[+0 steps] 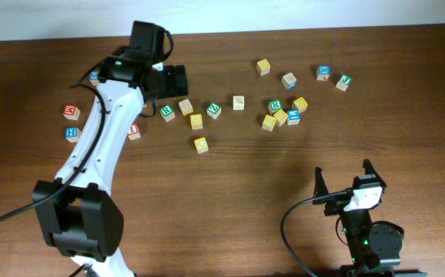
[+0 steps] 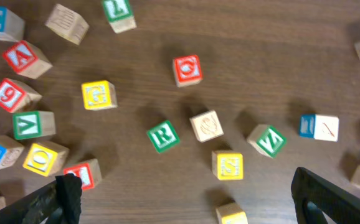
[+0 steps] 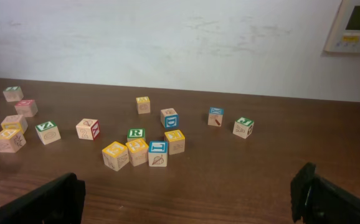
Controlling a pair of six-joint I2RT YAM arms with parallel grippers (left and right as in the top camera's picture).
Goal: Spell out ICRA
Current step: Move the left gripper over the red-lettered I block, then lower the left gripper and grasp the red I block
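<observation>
In the left wrist view, the red A cube (image 2: 24, 57) lies at upper left and the green R cube (image 2: 163, 135) (image 1: 167, 112) near the middle. The red I cube (image 2: 83, 174) (image 1: 134, 131) sits low on the left, partly behind my left finger. A yellow cube (image 2: 99, 95) carries a rounded letter, perhaps the C; I cannot read it for sure. My left gripper (image 2: 183, 180) (image 1: 178, 79) hovers open over these cubes, holding nothing. My right gripper (image 3: 186, 183) (image 1: 344, 175) stands open and empty near the front right, far from every cube.
Other lettered cubes lie scattered: yellow S (image 2: 228, 165), green Z (image 2: 267, 140), green V (image 2: 33, 124), a red cube (image 2: 187, 70). A cluster of yellow, green and blue cubes (image 1: 284, 114) sits at centre right. The left arm (image 1: 99, 138) covers several cubes from above. A white wall (image 3: 180, 43) backs the table.
</observation>
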